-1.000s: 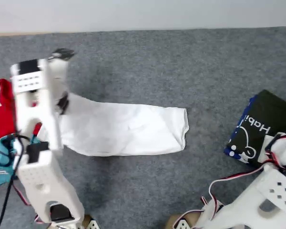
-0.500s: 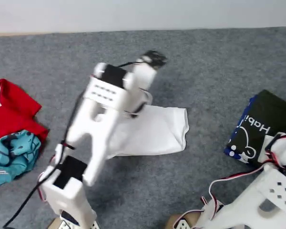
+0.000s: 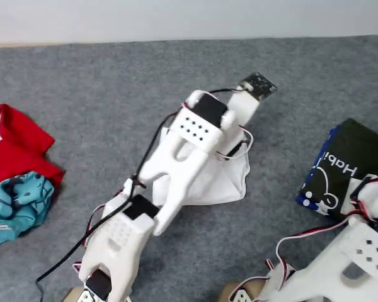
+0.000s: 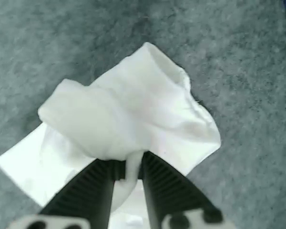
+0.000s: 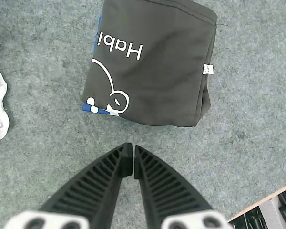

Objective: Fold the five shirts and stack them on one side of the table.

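At the table's [image 3: 113, 82] left edge the red shirt [image 3: 16, 148] and teal shirt [image 3: 12, 207] lie crumpled together. My left gripper [image 4: 128, 169], its arm stretched to mid-table, pinches a fold of the bunched white shirt [image 4: 133, 109]. On the right, the folded black shirt [image 5: 152, 67], with white lettering and a small tag [image 5: 208, 68], rests on a blue shirt [image 5: 97, 109]. My right gripper [image 5: 133, 157] hangs near it, fingers pressed together on nothing.
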`<state>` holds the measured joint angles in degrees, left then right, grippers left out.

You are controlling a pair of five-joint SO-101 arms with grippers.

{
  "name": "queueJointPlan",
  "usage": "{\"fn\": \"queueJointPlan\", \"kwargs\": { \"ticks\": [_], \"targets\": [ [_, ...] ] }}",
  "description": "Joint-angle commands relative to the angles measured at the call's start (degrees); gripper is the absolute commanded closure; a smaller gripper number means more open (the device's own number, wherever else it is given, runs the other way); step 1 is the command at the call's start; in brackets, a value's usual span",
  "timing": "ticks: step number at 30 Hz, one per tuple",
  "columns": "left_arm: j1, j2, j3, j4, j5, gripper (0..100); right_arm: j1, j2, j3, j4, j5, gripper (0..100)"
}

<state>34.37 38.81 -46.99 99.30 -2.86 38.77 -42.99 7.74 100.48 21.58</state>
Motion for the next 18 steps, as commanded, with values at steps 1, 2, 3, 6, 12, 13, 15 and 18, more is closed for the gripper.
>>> {"fn": "queueJointPlan", "kwargs": {
  "ticks": [1,2,3,6,12,13,15,18],
  "targets": [
    [1.93,-0.18,-3.03,1.23,0.44,94,0.48,-1.1,-2.46,2.07,-0.35,98.8],
    [2.29,-0.35,-3.12,1.23,0.44,90,0.4,-1.1,-2.46,2.07,-0.35,98.8],
    [2.37,-0.7,-3.3,1.23,0.79,86,0.4,-1.1,-2.46,2.07,-0.35,98.8],
    [2.02,-3.87,-3.03,1.23,3.25,80,0.31,-1.1,-2.46,2.07,-0.35,98.8],
    [-2.2,-10.99,1.27,1.32,2.02,79,0.31,-1.1,-2.37,2.07,-0.35,98.8],
    [-3.69,-11.78,2.68,1.32,1.49,79,0.31,-1.1,-2.37,2.07,-0.35,98.8],
    [-6.95,-12.4,5.85,1.23,1.14,81,0.31,-1.1,-2.37,2.07,-0.26,98.8],
    [-10.81,-11.78,10.59,1.23,-1.85,90,0.31,-0.84,-2.37,2.07,-0.18,98.8]
  ]
}}
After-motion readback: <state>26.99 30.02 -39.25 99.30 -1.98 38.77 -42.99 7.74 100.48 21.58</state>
